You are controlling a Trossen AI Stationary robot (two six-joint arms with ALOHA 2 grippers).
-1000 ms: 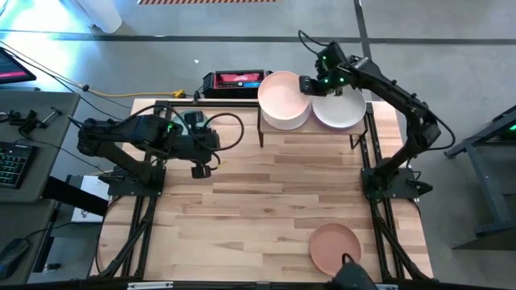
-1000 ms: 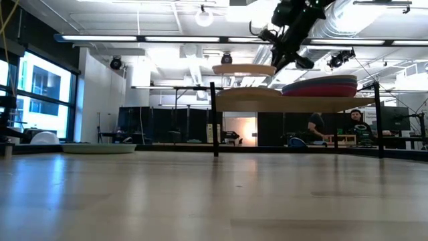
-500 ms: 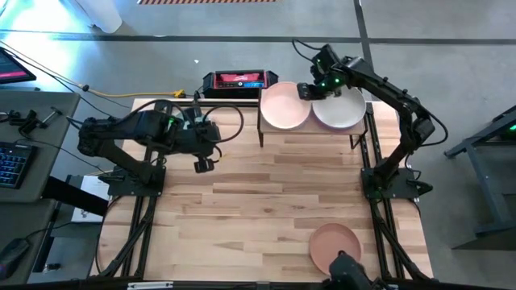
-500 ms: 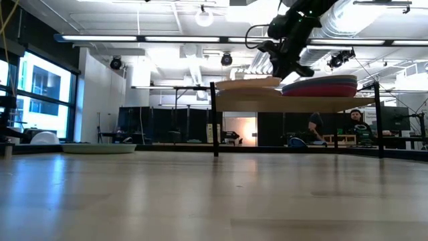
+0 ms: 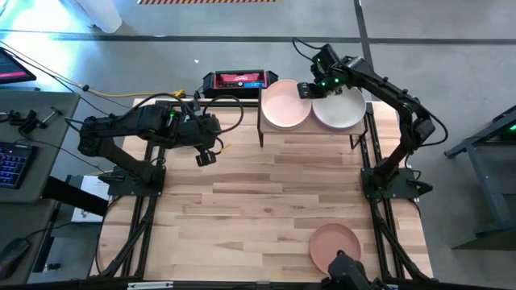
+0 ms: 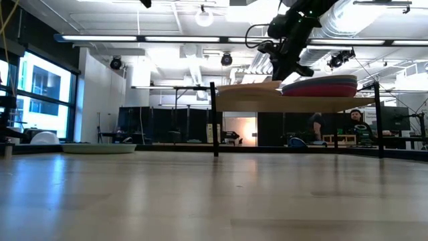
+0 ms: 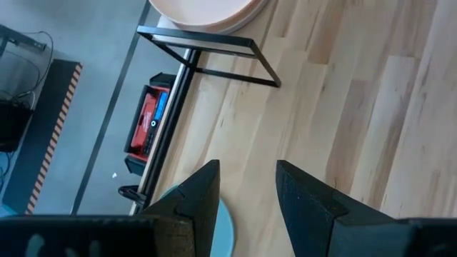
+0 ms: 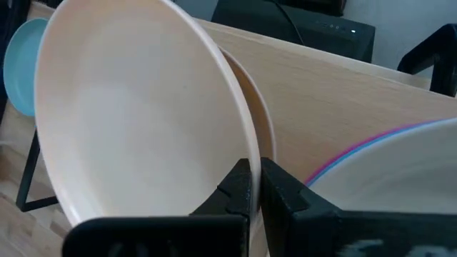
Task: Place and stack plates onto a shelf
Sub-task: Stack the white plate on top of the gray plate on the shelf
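Observation:
On the left half of the shelf lies a peach-pink plate, with my right gripper shut on its rim. Beside it on the shelf's right half stands a stack of plates topped by a cream-white one. A teal plate rests on the table at the far left, partly under my left arm. A terracotta brown plate lies near the front edge. My left gripper hangs open above the table's left part, nothing between its fingers. My right gripper pinches the peach-pink plate's rim between its two fingers, on the side that faces the stack. The fingers slant down at it from above and from the far right. The plate lies nearly level on another peach plate on the shelf board.
A black and red box sits just beyond the table's far edge, left of the shelf. The shelf's black legs stand on the tabletop. Bare wood stretches across the table's middle. People sit in the room behind.
My right gripper has sunk with the peach-pink plate, which was held tilted above the shelf and now lies nearly level on another peach plate there. My left gripper has swung a little toward the table's far edge, still open.

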